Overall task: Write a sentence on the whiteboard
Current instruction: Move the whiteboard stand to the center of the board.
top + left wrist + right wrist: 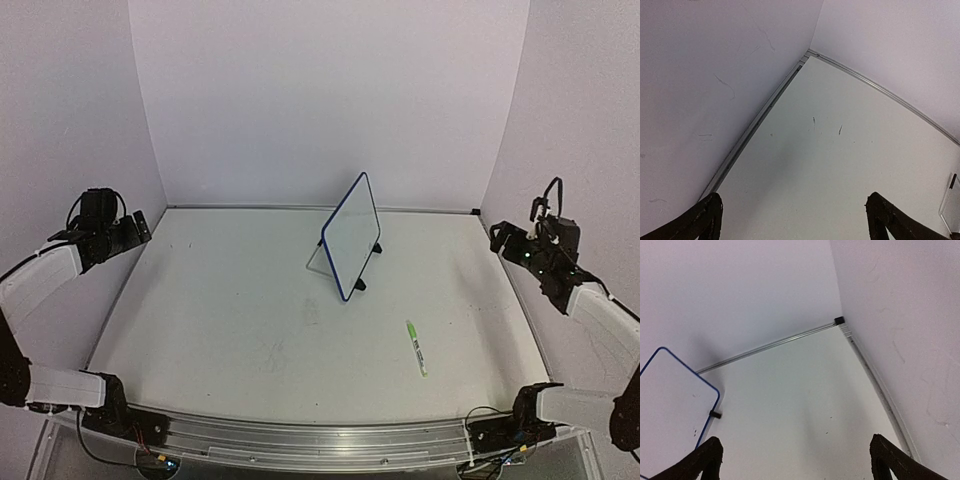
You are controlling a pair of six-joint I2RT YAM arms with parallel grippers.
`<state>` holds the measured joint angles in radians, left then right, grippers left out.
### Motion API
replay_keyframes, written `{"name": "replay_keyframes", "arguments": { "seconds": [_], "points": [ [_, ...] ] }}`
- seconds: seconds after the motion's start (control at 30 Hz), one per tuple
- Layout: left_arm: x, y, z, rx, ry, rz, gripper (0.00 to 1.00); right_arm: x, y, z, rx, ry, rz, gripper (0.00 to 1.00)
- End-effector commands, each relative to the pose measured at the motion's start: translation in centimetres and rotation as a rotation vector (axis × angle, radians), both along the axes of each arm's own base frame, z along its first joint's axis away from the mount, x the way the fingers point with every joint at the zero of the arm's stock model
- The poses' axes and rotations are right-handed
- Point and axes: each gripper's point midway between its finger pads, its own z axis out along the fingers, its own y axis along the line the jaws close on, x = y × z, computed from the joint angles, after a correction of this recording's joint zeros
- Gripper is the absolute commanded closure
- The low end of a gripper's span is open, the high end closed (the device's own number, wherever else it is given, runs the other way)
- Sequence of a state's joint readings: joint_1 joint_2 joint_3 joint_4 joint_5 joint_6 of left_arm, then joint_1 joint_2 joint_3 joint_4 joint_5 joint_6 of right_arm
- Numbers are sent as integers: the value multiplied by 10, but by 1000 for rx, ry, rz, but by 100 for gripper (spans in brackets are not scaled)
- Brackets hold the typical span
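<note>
The whiteboard (352, 236), white with a thin dark-blue frame and two black feet, stands tilted near the table's middle back. Its face looks blank; no green sentence shows on it. It also shows at the lower left of the right wrist view (675, 405), and its edge sits at the far right of the left wrist view (951, 205). A white-and-green marker pen (415, 347) lies on the table, front right of the board. My left gripper (138, 226) is open and empty at the far left. My right gripper (503, 238) is open and empty at the far right.
The white table (230, 310) is enclosed by white walls at the back and both sides, with a metal rail along the back edge (770, 344). A metal rail with cables runs along the near edge (300, 440).
</note>
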<state>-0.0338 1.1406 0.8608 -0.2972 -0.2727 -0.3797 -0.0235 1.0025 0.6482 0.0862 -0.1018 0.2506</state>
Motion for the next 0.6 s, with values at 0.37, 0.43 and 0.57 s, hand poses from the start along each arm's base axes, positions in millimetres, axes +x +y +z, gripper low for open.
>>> {"name": "replay_keyframes", "arguments": {
  "seconds": [0.37,0.43,0.57],
  "points": [
    [16,-64,74,-56,36,-413,0,11,198,-41,-81,182,754,8],
    [18,-65,66,-34,18,-432,1,14,228,-60,-85,223,839,11],
    [13,-62,49,20,45,-448,1,29,279,-92,-49,283,980,20]
  ]
}}
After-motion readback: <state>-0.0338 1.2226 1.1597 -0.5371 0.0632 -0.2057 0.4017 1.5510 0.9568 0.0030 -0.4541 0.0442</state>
